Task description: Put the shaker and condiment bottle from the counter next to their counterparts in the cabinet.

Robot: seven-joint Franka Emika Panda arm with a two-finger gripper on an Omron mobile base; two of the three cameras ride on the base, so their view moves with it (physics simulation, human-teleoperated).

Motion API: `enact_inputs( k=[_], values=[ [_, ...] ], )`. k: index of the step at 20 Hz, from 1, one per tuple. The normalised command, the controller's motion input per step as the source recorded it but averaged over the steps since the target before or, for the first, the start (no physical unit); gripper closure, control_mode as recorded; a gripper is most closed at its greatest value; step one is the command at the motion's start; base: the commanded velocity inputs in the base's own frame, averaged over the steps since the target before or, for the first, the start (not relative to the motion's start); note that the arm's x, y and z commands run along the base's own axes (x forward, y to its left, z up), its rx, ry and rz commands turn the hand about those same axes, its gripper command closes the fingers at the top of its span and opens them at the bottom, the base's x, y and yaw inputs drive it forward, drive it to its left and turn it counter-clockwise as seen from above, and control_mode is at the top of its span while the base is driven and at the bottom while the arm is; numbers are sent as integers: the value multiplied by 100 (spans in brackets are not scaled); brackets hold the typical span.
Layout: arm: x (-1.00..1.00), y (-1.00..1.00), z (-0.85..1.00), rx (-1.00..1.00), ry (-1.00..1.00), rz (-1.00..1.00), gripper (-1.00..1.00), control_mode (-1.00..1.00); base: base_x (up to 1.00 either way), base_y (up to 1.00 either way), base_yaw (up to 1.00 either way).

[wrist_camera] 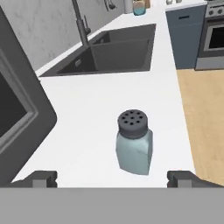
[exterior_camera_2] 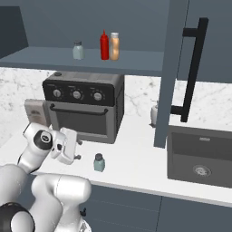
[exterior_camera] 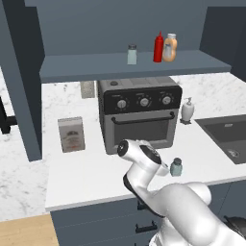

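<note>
White marble counter (exterior_camera: 86,173) runs along a kitchen wall, with dark blue-grey drawers under it. Low over this counter the gripper (exterior_camera_2: 76,149) hangs with its jaws spread wide and nothing between them. In the hand view its two dark fingertips (wrist_camera: 41,178) stand far apart at the bottom.

Right in front of the gripper stands the shaker (wrist_camera: 134,142). It is small and squat, with a pale teal body and a grey cap full of little holes. It stands upright on the counter near the front edge, and the gripper is not touching it. In the right base view the shaker (exterior_camera_2: 99,162) is just beside the gripper.

Behind them sits a dark toaster oven (exterior_camera: 139,113) with three knobs and a bar handle. To its left stands a small box (exterior_camera: 71,134). On its other side is a white soap pump (exterior_camera: 187,109), and past that a dark sink (exterior_camera: 226,134).

Up above is the cabinet (exterior_camera: 134,65) with its wide flat shelf. The condiment bottle (exterior_camera: 158,47), bright red, already stands there, touching or almost touching the orange bottle (exterior_camera: 169,47) with a white cap. A pale shaker (exterior_camera: 132,54) stands alone further left on the shelf.
</note>
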Motion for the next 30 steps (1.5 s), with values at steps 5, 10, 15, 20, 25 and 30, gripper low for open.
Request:
enact_inputs(
  k=[5, 10, 15, 20, 25, 30],
  values=[
    [1, -14, -32, 0, 0, 0, -100, -100, 0, 0, 0],
    [0, -11, -20, 0, 0, 0, -100, -100, 0, 0, 0],
    [0, -12, -2, 0, 0, -5, -100, -100, 0, 0, 0],
    [0, -14, 0, 0, 0, -8, -100, -100, 0, 0, 0],
    [0, -8, 0, 0, 1, -7, -100, -100, 0, 0, 0],
    [0, -5, 0, 1, 4, -7, -100, -100, 0, 0, 0]
  ],
)
